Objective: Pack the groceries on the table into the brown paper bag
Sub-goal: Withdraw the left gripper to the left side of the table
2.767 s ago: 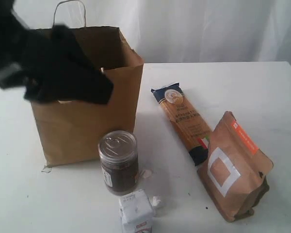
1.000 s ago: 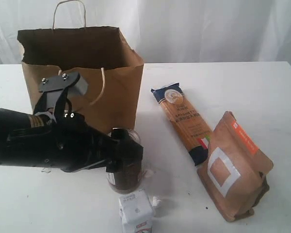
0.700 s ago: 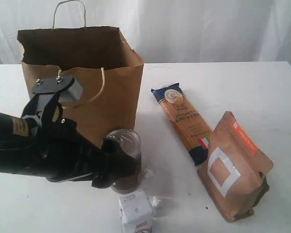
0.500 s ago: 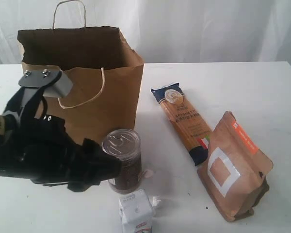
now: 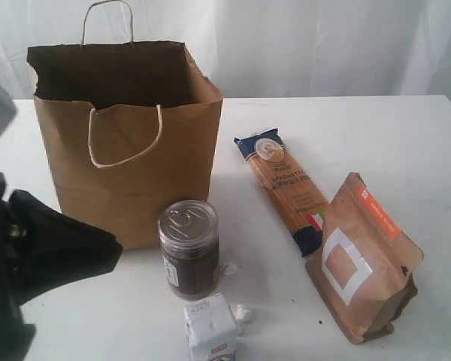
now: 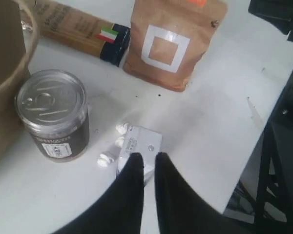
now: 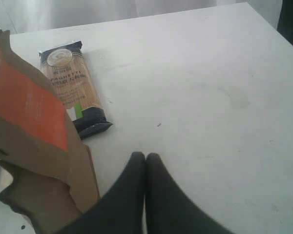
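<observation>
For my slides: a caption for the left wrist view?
Jaws aim at the white carton, dark silver-topped jar beside it, brown pouch and spaghetti packet beyond.

The left arm [image 5: 52,252] looms dark at about eight o'clock in the exterior view. The left gripper [image 6: 145,163] hangs above the table, its fingers [image 6: 132,170] nearly together with a thin slit between them, holding nothing. The right gripper [image 7: 145,161] is pressed fully closed, empty.
</observation>
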Controlling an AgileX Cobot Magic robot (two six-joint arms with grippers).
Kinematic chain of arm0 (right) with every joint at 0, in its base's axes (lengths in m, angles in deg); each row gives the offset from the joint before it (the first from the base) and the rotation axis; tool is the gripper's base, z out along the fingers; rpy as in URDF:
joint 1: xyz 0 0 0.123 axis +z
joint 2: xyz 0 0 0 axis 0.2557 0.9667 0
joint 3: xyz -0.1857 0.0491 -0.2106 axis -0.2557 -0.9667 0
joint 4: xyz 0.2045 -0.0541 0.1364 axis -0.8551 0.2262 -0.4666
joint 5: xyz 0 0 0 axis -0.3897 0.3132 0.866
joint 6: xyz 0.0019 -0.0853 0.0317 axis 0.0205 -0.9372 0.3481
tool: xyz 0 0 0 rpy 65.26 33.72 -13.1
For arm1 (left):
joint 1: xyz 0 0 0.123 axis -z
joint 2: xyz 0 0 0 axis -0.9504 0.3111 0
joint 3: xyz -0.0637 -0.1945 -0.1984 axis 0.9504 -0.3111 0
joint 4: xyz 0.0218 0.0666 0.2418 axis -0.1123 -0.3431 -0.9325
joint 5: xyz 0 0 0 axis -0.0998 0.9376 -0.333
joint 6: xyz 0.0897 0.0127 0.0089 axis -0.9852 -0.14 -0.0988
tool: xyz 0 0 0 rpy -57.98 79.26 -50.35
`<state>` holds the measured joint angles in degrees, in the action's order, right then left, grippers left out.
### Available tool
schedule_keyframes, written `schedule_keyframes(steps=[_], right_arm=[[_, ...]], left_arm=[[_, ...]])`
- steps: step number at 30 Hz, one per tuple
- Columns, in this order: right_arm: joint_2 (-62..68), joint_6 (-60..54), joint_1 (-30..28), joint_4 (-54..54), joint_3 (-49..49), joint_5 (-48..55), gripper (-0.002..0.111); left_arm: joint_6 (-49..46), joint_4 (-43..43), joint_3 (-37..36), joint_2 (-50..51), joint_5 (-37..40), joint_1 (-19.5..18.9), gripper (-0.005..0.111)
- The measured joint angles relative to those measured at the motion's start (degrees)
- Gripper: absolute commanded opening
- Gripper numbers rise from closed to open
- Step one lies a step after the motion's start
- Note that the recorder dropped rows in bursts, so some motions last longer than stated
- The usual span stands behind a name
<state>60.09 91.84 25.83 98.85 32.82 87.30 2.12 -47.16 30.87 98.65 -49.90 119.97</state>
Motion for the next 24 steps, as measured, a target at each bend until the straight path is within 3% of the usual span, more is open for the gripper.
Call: schedule_keyframes(steps=[12, 19, 24], right_arm=[[0.00, 0.00, 0.00, 0.00, 0.00, 0.00, 0.000], [0.00, 0.00, 0.00, 0.00, 0.00, 0.00, 0.000], [0.00, 0.00, 0.00, 0.00, 0.00, 0.00, 0.000]], left_arm=[[-0.35, -1.34, 0.00, -9.34, 3.84, 0.00, 0.015], [-0.46, -1.71, 0.00, -11.06, 0.02, 0.00, 0.014], [-0.49, -3.09, 0.00, -13.19, -0.62, 0.00, 0.000]])
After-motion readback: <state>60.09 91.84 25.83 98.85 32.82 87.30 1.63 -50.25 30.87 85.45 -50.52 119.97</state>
